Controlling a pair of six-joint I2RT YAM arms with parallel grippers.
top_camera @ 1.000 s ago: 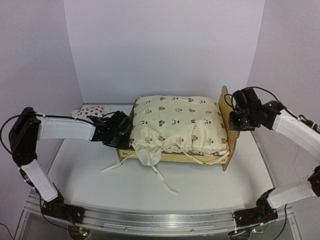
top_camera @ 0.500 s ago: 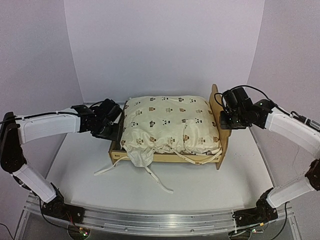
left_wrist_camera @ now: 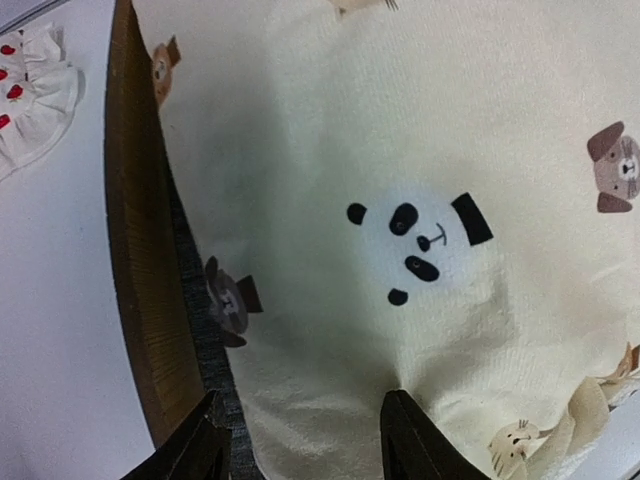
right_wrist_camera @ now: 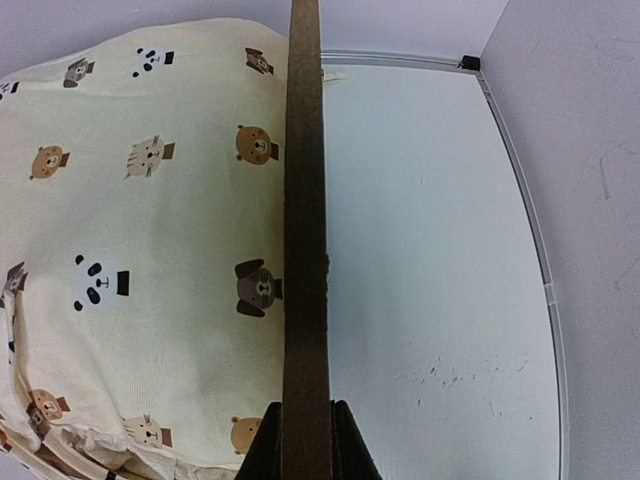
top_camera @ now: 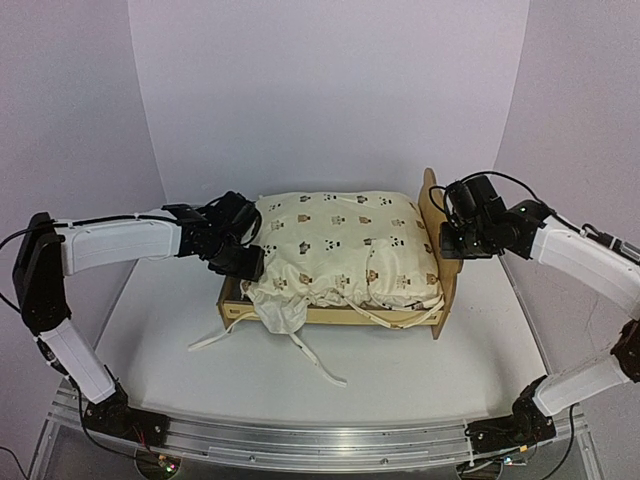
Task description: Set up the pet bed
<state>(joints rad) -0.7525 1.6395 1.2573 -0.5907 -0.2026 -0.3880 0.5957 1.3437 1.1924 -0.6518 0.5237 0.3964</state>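
We have the pet bed point(top_camera: 340, 318) in the middle of the white table point(top_camera: 420, 385), lying crosswise, with its headboard point(top_camera: 446, 295) standing upright at the right end. The right gripper point(top_camera: 446, 246) is clamped on that headboard. In the right wrist view, its fingers point(right_wrist_camera: 345, 440) press on either side of the thin plywood edge.

A puffy cream cover point(top_camera: 340, 240) printed with pandas, bears and dogs fills the frame and bulges over the rails. Its cream ties point(top_camera: 312, 358) trail off the front onto the table.

At the other end, the left gripper point(top_camera: 247, 264) hovers at the cover's left edge with its jaws apart. In the left wrist view, the two dark fingers point(left_wrist_camera: 402, 440) straddle the fabric just below a panda face, gripping nothing. The bed's low end rail point(left_wrist_camera: 140, 250) runs just beside them. Beyond that rail, a white strawberry-print pillow point(left_wrist_camera: 30, 90) lies on the table, apart from the bed.
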